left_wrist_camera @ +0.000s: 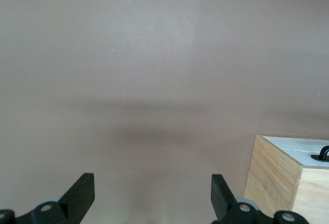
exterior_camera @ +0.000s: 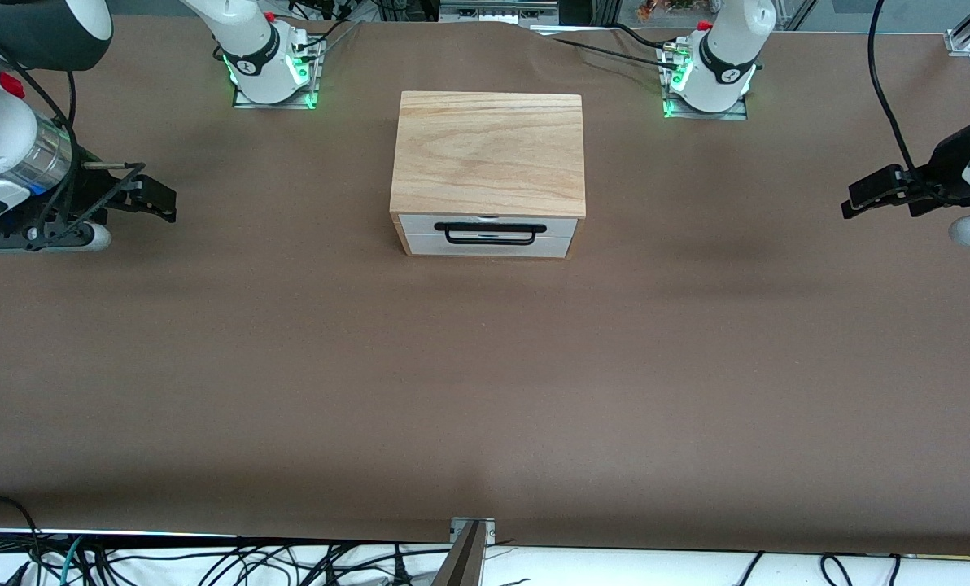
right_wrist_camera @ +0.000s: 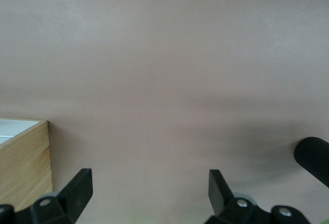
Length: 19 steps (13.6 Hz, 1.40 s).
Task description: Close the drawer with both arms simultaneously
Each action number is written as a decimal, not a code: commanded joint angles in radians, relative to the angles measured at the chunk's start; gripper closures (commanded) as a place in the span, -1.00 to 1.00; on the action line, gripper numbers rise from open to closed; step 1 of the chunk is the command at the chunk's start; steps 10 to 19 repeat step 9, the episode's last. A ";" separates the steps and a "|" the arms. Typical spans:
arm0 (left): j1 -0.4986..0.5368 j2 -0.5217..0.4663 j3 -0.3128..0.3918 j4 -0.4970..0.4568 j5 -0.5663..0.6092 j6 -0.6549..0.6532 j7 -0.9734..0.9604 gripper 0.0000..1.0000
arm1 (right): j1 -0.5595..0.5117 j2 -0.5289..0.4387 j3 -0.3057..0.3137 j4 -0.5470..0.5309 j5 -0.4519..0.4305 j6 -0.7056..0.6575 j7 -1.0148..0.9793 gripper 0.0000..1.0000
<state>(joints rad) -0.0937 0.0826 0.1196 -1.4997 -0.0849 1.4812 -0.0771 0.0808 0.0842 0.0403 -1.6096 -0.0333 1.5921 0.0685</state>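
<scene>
Oak casing (exterior_camera: 488,153), pale and boxy with a loopy grain across its flat top, sits mid-table between the two bases. Its white drawer (exterior_camera: 487,235) is pushed in, the front panel flush with the casing's face on the side toward the front camera. That panel looks smooth and matte, with a thin dark seam running across it, and a black wire handle (exterior_camera: 491,233) shaped like a flattened loop is fixed at its middle.

Brown table (exterior_camera: 485,382) has a dull, felt-like surface, faintly rippled near the bases, with soft shadow bands across it.

Right gripper (exterior_camera: 153,196) hangs over bare table toward the right arm's end, well apart from the casing. Its angular black fingers are spread wide in the right wrist view (right_wrist_camera: 149,188), with nothing between them, and a corner of the casing (right_wrist_camera: 24,160) shows raw wood grain there.

Left gripper (exterior_camera: 858,200) hangs over bare table at the left arm's end, also well clear of the casing. In its wrist view (left_wrist_camera: 152,196) the wedge-shaped fingers are apart too, holding nothing, with the casing's end-grain side (left_wrist_camera: 275,180) and a bit of the white panel (left_wrist_camera: 303,149) and handle (left_wrist_camera: 322,154) in the corner
</scene>
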 commanded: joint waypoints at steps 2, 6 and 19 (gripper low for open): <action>-0.001 -0.021 -0.001 -0.024 0.013 0.018 0.019 -1.00 | -0.006 -0.018 0.003 0.005 0.016 -0.063 0.000 -1.00; 0.003 -0.021 -0.001 -0.024 0.013 0.018 0.022 -1.00 | -0.006 -0.015 0.001 0.007 0.003 -0.031 0.007 -1.00; 0.002 -0.021 -0.001 -0.022 0.013 0.018 0.020 -1.00 | -0.007 -0.007 0.000 0.042 0.001 -0.044 0.004 -1.00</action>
